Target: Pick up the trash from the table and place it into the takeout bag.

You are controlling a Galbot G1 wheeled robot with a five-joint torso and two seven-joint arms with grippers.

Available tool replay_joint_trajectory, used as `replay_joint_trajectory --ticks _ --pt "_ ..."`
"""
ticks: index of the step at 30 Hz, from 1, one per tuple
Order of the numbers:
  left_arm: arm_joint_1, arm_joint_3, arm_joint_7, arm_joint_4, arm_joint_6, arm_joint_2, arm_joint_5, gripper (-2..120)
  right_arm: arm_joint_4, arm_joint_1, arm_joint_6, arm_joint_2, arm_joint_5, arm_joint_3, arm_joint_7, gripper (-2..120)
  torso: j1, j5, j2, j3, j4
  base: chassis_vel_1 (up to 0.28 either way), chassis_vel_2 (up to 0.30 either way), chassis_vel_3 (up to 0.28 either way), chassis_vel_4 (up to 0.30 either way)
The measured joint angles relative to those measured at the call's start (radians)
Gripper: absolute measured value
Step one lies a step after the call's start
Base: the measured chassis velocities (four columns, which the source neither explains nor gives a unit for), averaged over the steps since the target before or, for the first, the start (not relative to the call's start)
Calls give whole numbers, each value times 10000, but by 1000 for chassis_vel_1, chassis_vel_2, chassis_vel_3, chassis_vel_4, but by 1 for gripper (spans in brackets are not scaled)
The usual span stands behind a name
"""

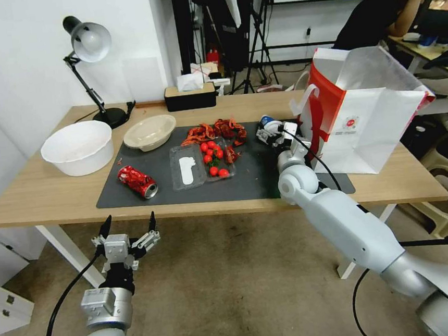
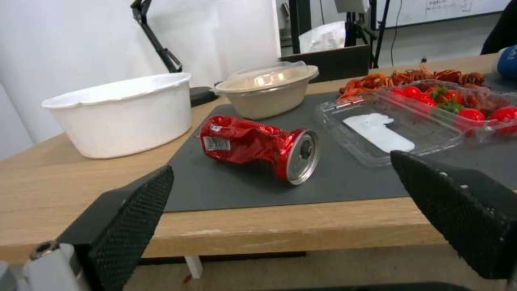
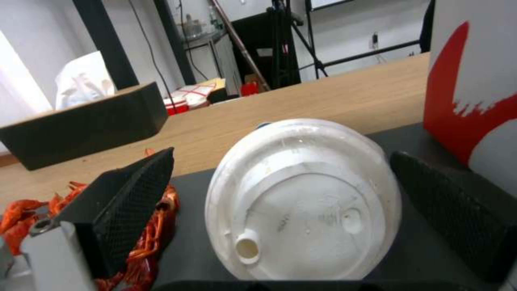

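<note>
A blue-white paper cup (image 1: 267,122) with a white lid (image 3: 301,202) rests on the dark mat (image 1: 256,178) just left of the white-and-red takeout bag (image 1: 365,114). My right gripper (image 1: 269,132) is open and straddles the cup, its lid facing the wrist camera with a gap to each finger (image 3: 135,202). A crushed red can (image 1: 137,181) lies on its side at the mat's near left. My left gripper (image 1: 129,219) hangs open just in front of the table's front edge, facing the can (image 2: 258,145). A shallow beige bowl (image 1: 149,132) with a clear lid stands at the mat's far left.
A white bowl (image 1: 77,147) sits on the bare wood at left. A clear clamshell (image 1: 190,167) with cherry tomatoes and a pile of red crayfish shells (image 1: 215,131) occupy mid-mat. A black tissue box (image 1: 190,96) and desk lamp (image 1: 90,43) line the far edge.
</note>
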Motion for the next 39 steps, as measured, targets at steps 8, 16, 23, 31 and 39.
replay_joint_trajectory --ticks 8,16,23,31,39 --pt "-8 -2 0 33 -39 16 0 100 -385 204 -95 173 -40 -176 -13 100 0 0 0 0 1 0 0 0 0" --pt "0 7 0 76 -103 24 10 100 -476 203 -199 174 -75 -190 8 100 0 0 0 -1 0 0 0 0 0" --pt "72 40 2 96 -239 4 108 100 -560 199 -334 190 -106 -173 143 91 0 0 0 0 0 0 0 0 0" --pt "109 28 2 74 -285 -14 132 100 -522 160 -337 181 -126 -173 196 69 -1 0 0 -1 0 0 0 0 0" --pt "135 20 1 72 -308 -19 148 100 -38 35 -344 59 -128 -128 347 63 0 0 0 0 1 0 0 0 0"
